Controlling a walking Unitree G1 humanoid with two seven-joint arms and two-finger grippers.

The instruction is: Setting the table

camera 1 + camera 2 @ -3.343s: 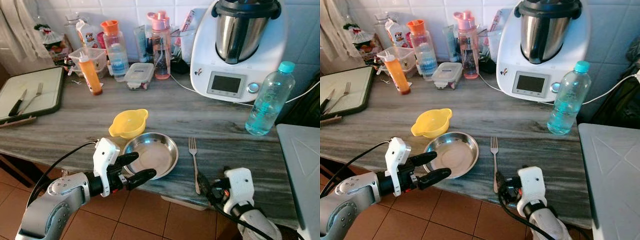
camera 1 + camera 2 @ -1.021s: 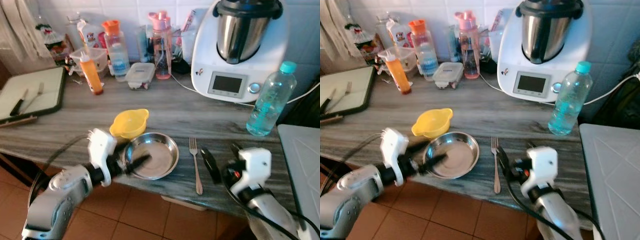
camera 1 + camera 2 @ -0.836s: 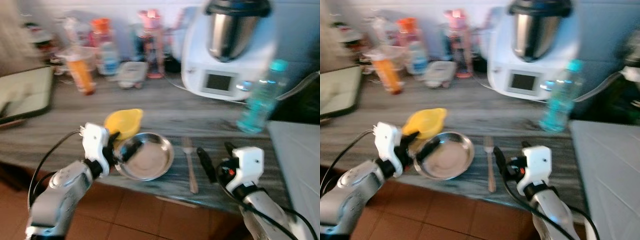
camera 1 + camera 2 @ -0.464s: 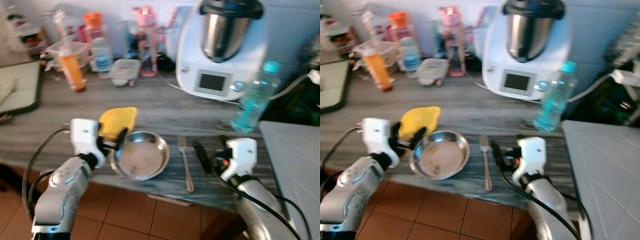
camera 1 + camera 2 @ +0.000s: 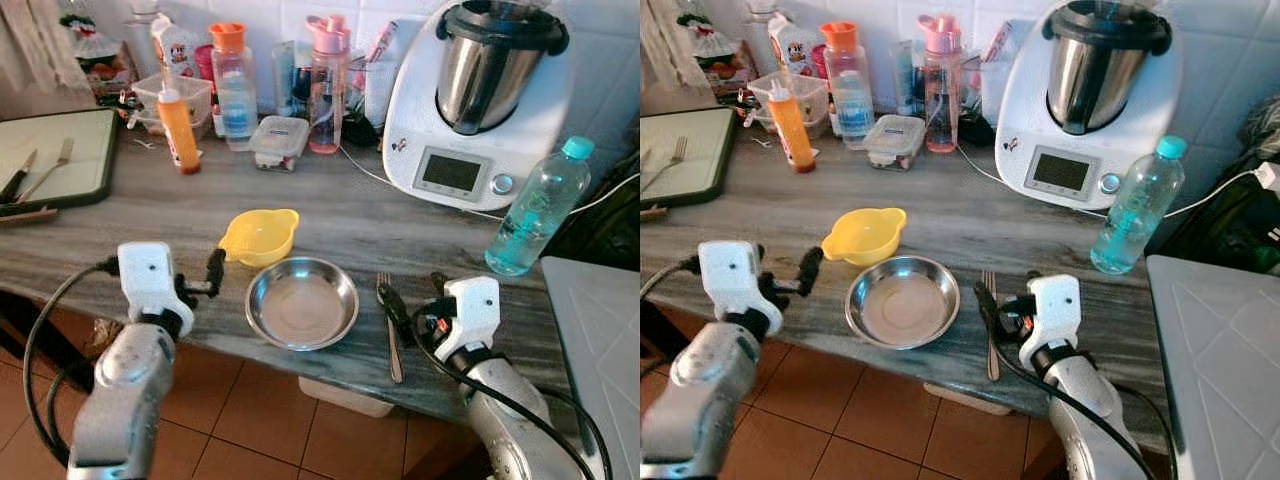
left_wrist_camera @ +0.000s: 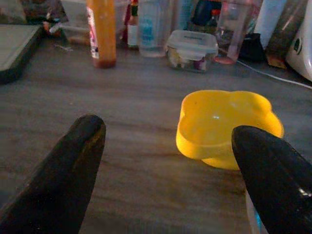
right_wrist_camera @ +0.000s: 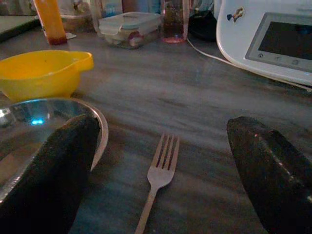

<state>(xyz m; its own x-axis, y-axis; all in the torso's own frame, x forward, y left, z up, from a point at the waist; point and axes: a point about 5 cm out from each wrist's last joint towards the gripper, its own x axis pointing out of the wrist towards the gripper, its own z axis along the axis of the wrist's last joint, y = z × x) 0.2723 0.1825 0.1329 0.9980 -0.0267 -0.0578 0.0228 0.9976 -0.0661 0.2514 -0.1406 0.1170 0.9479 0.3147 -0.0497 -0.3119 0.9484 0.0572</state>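
Nearest, at the front edge of the desk [image 5: 420,240], sit the pieces of 1 place setting: a steel plate [image 5: 301,302] with a fork [image 5: 389,322] just beside it on its right, tines pointing toward the back wall. The fork lies parallel to the plate's side, which reads as a deliberate place for it.

The right hand [image 5: 412,305] hovers low over the fork's handle end, its 2 black fingers spread wide and holding nothing; in the right wrist view the fork [image 7: 157,179] lies between them, so the hand seems lined up either to leave it or to nudge it. The left hand [image 5: 203,283] sits at the front edge left of the plate, also wide and empty, aimed at the yellow bowl [image 5: 260,236]. The bowl rests just behind the plate's left rim, probably where it can be reached for the next placement.

Farther back, a water bottle [image 5: 534,208] stands toward the right edge, a food processor [image 5: 480,95] sits against the wall, and a tray [image 5: 55,160] with spare cutlery lies at the far left corner.
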